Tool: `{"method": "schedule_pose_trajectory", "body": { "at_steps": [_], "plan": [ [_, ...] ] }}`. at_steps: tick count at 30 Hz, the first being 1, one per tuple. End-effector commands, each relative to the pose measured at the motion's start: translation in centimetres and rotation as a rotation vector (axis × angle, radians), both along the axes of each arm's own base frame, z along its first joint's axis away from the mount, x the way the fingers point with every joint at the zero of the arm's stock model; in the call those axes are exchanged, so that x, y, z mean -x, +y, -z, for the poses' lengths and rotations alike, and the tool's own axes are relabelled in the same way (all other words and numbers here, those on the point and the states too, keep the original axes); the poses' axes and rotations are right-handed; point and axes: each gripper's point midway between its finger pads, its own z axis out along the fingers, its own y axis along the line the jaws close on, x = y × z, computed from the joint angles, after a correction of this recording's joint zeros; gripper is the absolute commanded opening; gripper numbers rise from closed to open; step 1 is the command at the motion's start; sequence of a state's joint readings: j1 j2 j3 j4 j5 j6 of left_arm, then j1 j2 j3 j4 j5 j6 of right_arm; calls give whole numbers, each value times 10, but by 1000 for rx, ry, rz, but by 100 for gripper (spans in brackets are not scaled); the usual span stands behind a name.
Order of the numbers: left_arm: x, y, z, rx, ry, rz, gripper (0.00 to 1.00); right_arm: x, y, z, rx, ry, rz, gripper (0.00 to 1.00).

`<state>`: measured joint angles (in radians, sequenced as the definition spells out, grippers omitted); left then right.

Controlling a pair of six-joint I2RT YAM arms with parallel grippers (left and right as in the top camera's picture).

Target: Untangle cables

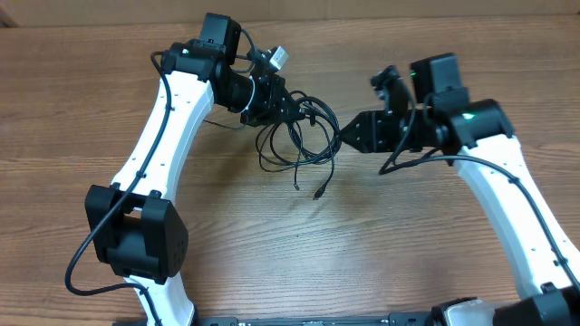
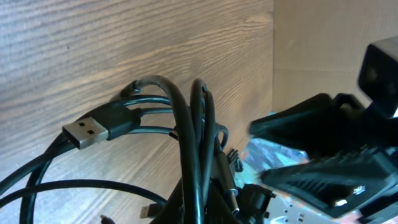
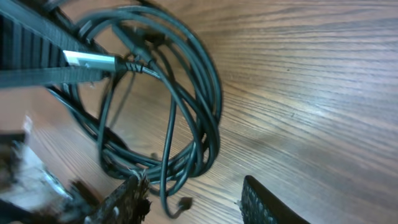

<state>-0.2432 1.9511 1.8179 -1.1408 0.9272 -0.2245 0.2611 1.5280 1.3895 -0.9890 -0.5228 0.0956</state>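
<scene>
The cables [image 1: 299,138] are a tangled bundle of thin black loops held up above the wooden table, with two loose plug ends trailing toward the front. My left gripper [image 1: 275,101] is shut on the bundle's upper left part. In the left wrist view the cords [image 2: 194,143] run down into the jaws [image 2: 205,208], and a USB plug [image 2: 87,130] sticks out left. My right gripper [image 1: 347,136] is open at the bundle's right edge. In the right wrist view its fingers [image 3: 193,205] straddle the lower loops [image 3: 199,124], not closed on them.
The wooden table [image 1: 381,244] lies under everything. A silver-tipped plug [image 3: 90,60] lies across the bundle's top. The two grippers are close together, with the right one showing in the left wrist view [image 2: 323,155].
</scene>
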Motion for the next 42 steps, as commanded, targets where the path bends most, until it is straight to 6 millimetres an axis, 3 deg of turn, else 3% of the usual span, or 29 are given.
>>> {"method": "schedule_pose_trajectory", "body": {
  "at_steps": [1,9,12,14,16,17,21,24,29,30,32,33,35,38,39,40,42],
  "plan": [
    [10,-6,-7,5,50,-18,4,-11,11,4,71,-94,-93,47],
    [11,-6,-7,4,59,-17,4,-40,24,29,72,-120,-100,46],
    [18,-3,-3,-19,45,16,4,-54,22,33,65,-127,-53,17],
    [20,6,8,-96,31,20,4,-63,12,30,59,-108,34,4],
    [18,22,24,-223,19,1,4,-68,1,28,41,-76,116,4],
    [14,33,34,-309,-4,-9,4,-70,-15,29,21,-14,215,3],
    [9,38,37,-337,-49,4,4,-67,-51,42,19,155,447,4],
    [2,43,36,-336,-67,-14,4,-60,-57,42,-22,223,468,4],
    [-8,50,35,-331,-86,-44,4,-37,-16,12,-249,190,122,4],
    [-8,50,35,-334,-87,-44,4,-24,1,-7,-364,154,-30,4],
    [-9,52,38,-353,-89,-47,4,-12,13,-28,-486,115,-154,5],
    [-8,52,39,-359,-89,-44,4,-1,21,-49,-605,85,-248,5],
    [-6,51,39,-355,-83,-40,4,7,25,-69,-717,54,-324,5],
    [-5,48,38,-341,-71,-43,5,9,26,-75,-753,49,-344,4],
    [-5,48,37,-338,-63,-51,19,9,26,-75,-748,50,-341,4],
    [-5,48,37,-337,-51,-64,49,8,26,-74,-744,57,-335,4],
    [-6,47,37,-335,-31,-87,92,7,26,-71,-730,81,-313,4]
  ]
}}
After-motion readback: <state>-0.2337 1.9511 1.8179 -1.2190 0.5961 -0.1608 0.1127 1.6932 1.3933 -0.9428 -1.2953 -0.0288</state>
